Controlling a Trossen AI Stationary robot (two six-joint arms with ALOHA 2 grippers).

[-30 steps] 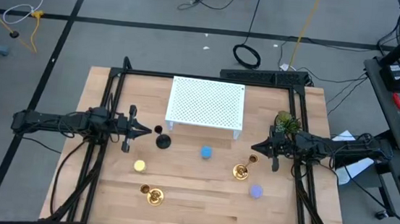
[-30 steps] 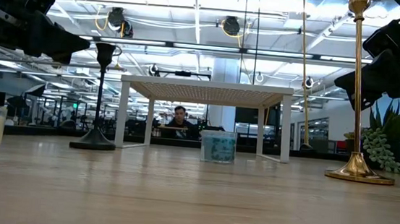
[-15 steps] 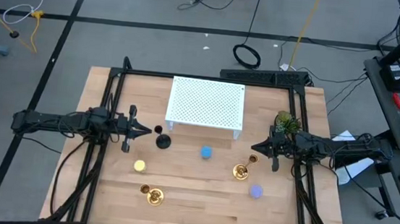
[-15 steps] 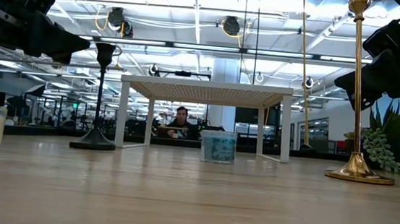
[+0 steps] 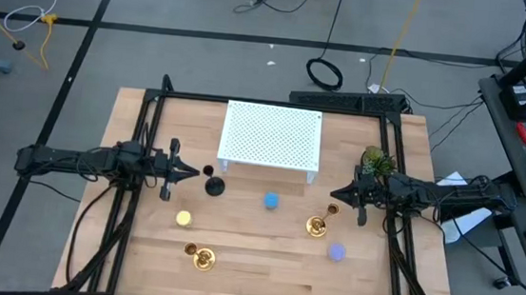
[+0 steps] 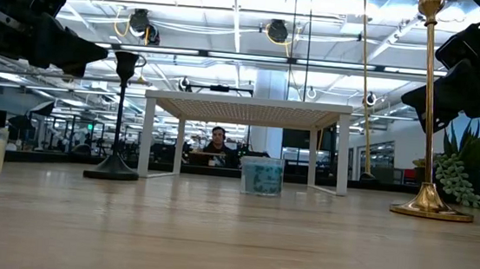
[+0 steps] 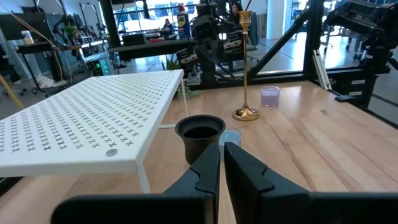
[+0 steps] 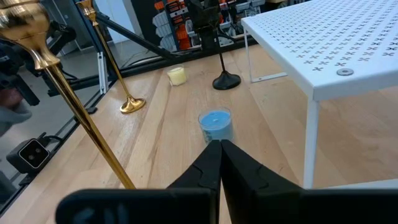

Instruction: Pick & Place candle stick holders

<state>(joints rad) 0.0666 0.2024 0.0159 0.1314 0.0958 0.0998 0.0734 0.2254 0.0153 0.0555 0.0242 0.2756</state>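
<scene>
From above, the wooden table (image 5: pixel 262 262) holds a white stand (image 5: pixel 272 135) near the back. The left gripper (image 5: pixel 187 171) hangs over the table's left side, just beside the black holder (image 5: pixel 214 185). The right gripper (image 5: pixel 338 194) hangs over the right side, close to a brass holder (image 5: pixel 316 227) and the green plant (image 5: pixel 377 161). A second brass holder (image 5: pixel 202 256) stands near the front left, with a yellow piece (image 5: pixel 183 219) just behind it. A blue piece (image 5: pixel 271 201) sits in front of the stand, and a lavender piece (image 5: pixel 336 252) lies near the front right. From table height, the black holder (image 6: pixel 119 115) stands upright left of the stand (image 6: pixel 247 109), the blue piece (image 6: pixel 261 175) sits in front of it, and a tall brass holder (image 6: pixel 430 108) stands upright at the right. A person (image 6: pixel 216 141) sits far behind. In the left wrist view, the left gripper (image 7: pixel 222 163) has its fingers pressed together, right in front of the cup of the black holder (image 7: pixel 200 134). In the right wrist view, the right gripper (image 8: pixel 220 155) is also pressed together, holding nothing, with the blue piece (image 8: pixel 216 125) ahead and a brass stem (image 8: pixel 74 102) leaning close by.
</scene>
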